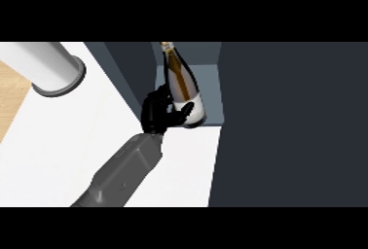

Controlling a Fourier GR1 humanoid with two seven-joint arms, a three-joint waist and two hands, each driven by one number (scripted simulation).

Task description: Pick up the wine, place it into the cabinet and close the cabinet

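Note:
The wine bottle (182,80) is dark with a gold neck and a white label, and it is held at the open cabinet's front edge, its neck pointing away from me. My left hand (156,113) is at the bottle's left side, low on its body. The fingers curl against the glass and the thumb crosses the white label near the base. The grey forearm comes in from the lower left over the white counter (64,146). My right hand does not show in the head view.
A tall white cylinder on a grey base (50,68) stands at the back left of the counter. A large dark cabinet panel (295,126) fills the right side. The cabinet's dark left wall (129,73) is just beside my hand. Wooden floor (10,97) shows at far left.

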